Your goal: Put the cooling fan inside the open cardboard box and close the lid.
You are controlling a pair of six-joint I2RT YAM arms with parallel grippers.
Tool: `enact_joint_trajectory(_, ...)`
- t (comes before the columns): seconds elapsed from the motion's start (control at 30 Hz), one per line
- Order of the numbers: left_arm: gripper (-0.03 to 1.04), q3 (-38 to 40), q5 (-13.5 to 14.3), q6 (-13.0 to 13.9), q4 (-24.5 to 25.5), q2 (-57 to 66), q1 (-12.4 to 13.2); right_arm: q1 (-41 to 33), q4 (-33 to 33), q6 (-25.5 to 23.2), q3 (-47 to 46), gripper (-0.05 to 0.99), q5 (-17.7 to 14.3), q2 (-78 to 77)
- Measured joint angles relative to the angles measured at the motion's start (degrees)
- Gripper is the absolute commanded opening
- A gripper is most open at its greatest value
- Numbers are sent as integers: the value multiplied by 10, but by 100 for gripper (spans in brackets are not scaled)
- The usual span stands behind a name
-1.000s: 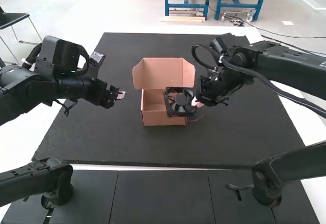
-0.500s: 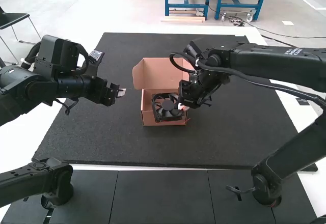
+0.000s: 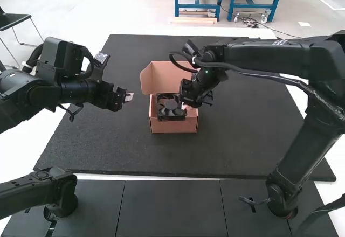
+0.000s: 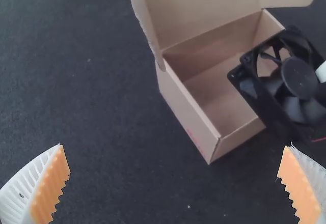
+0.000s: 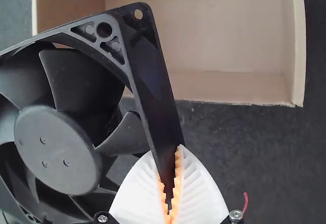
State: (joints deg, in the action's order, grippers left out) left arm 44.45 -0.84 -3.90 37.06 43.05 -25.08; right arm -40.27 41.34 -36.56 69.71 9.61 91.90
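Note:
An open cardboard box [image 3: 172,119] stands mid-mat with its lid [image 3: 164,75] raised at the back. My right gripper [image 3: 186,99] is shut on the frame edge of a black cooling fan [image 3: 171,106], which hangs tilted over the box opening. The right wrist view has the fan [image 5: 76,137] pinched between the white ribbed fingers [image 5: 196,186], the box interior [image 5: 214,35] beyond. My left gripper [image 3: 126,98] hovers open to the left of the box, apart from it. Its orange-padded fingertips [image 4: 48,180] frame the box [image 4: 214,91] and fan [image 4: 290,91] in the left wrist view.
The box rests on a black foam mat [image 3: 108,140] that covers the table, with bare mat around it on all sides. White table edges [image 3: 21,134] flank the mat. Both arm bases sit at the near edge.
My right arm has carried the fan leftward from beside the box's right wall to over its opening. The left arm has stayed where it was.

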Motion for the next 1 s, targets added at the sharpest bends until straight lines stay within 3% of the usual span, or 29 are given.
enact_joint_trajectory(1.0, 97, -1, 0, 0, 27, -12, 0, 38, -4, 6, 57, -2, -8, 78)
